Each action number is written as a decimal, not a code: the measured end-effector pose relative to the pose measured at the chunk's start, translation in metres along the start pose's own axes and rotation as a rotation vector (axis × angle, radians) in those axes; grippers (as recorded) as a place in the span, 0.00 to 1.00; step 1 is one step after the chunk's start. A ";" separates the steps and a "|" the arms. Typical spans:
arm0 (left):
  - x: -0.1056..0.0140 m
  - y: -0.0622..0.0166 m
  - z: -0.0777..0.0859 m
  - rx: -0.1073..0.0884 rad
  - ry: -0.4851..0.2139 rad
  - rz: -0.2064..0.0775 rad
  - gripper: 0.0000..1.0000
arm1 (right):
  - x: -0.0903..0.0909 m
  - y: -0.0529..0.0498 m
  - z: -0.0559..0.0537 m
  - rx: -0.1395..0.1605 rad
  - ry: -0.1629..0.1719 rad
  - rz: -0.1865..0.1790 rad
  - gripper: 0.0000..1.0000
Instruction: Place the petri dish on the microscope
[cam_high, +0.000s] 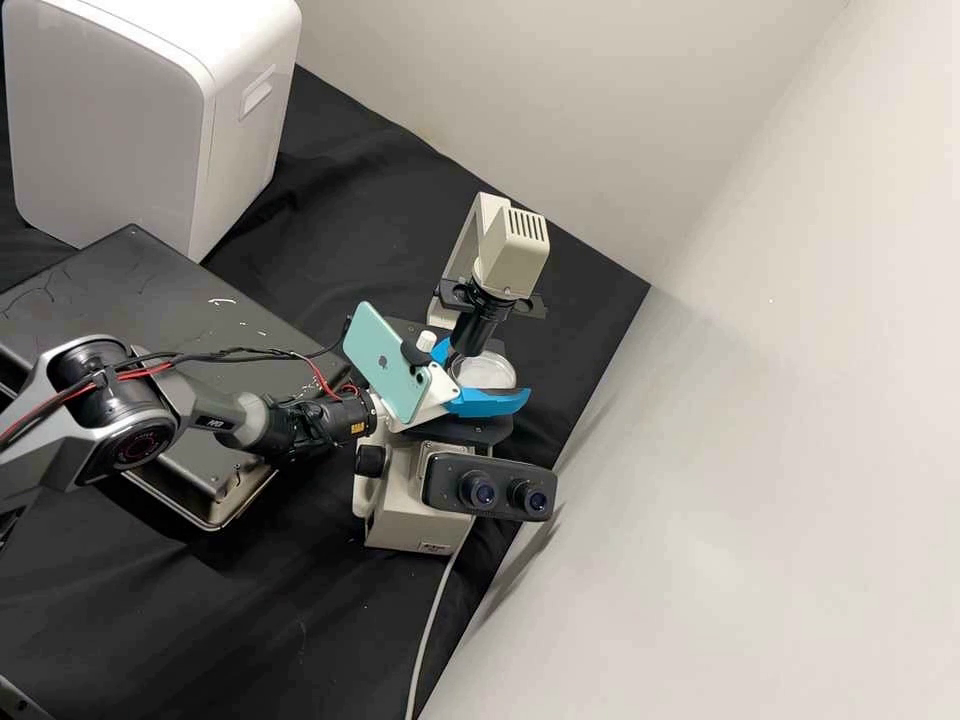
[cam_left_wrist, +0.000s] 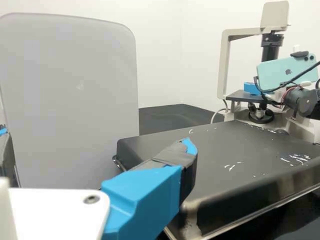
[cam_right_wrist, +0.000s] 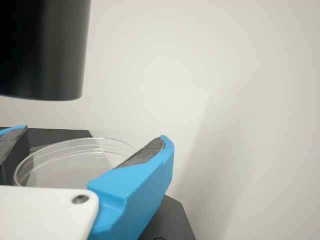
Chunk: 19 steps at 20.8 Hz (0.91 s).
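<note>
Clear petri dish (cam_high: 487, 370) is over the microscope (cam_high: 415, 505) stage (cam_high: 482, 430), directly under the black condenser tube (cam_high: 468, 325); can't tell if it's seated on the stage or held just above it. It's pinched by the right gripper (cam_high: 490, 376): in the wrist view the petri dish (cam_right_wrist: 75, 160) sits between the two blue fingers (cam_right_wrist: 135, 185), both pads against its rim, with the condenser tube (cam_right_wrist: 42, 50) overhead and a corner of the stage (cam_right_wrist: 170, 220) below. That arm comes in from the left of the high view, stretched across a dark metal tray (cam_high: 170, 300), with a teal phone (cam_high: 385, 362) mounted at the wrist and red and black wires (cam_high: 250, 352) along the forearm. Binocular eyepieces (cam_high: 490, 492) stick out of the microscope body on the near side, below the stage. Over on the other side the left gripper (cam_left_wrist: 95, 138) is spread wide, sitting low and facing the white box (cam_left_wrist: 70, 100) and the near corner of the tray (cam_left_wrist: 225, 160). From there the microscope (cam_left_wrist: 226, 65) is well apart, past the far side of the tray, teal phone (cam_left_wrist: 287, 70) right next to it. On the black bench (cam_high: 200, 600) the white box (cam_high: 130, 110) stands at the back left, just beside the tray.
</note>
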 end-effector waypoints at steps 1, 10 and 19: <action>0.000 0.0000 0.000 0.000 0.000 0.000 1.00 | 0.000 0.000 0.000 -0.004 0.001 0.001 1.00; 0.000 0.0000 0.000 0.000 0.000 0.000 1.00 | 0.001 0.002 0.001 -0.045 -0.028 0.024 1.00; 0.000 0.0007 -0.001 0.010 -0.002 0.004 1.00 | 0.001 0.003 0.002 -0.030 -0.042 0.032 1.00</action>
